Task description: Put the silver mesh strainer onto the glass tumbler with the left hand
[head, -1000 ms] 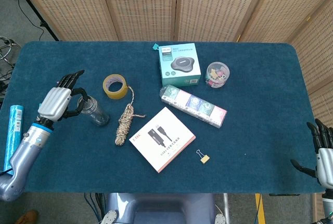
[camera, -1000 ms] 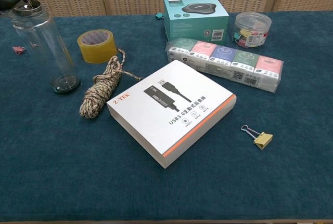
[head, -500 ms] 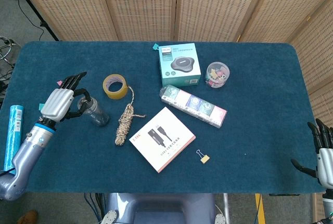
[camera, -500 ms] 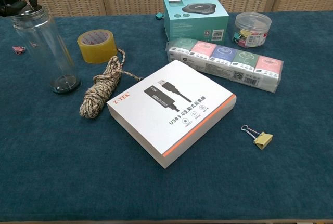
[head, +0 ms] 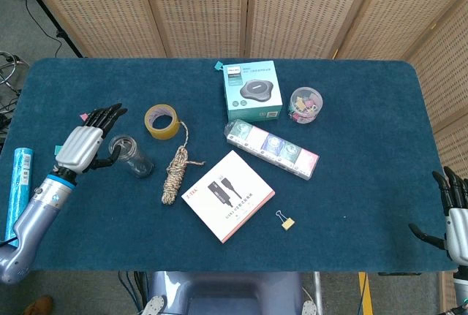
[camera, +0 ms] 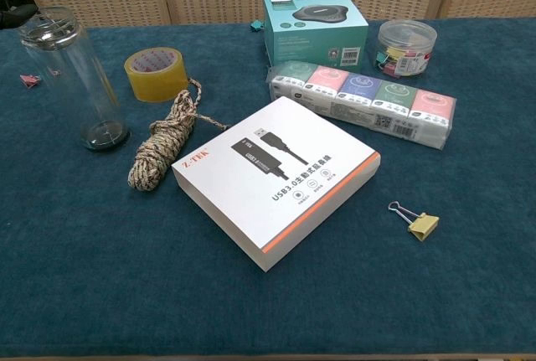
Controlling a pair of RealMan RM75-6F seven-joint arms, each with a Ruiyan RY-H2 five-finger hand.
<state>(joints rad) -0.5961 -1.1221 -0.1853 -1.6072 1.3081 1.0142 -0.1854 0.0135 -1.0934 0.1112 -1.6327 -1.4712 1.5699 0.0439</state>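
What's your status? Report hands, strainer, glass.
Left hand open, beside glass. Right hand open at table edge. Strainer seated on glass rim. Nothing in the way.

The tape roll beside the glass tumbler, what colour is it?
Yellowish tan tape roll, clearest in the chest view.
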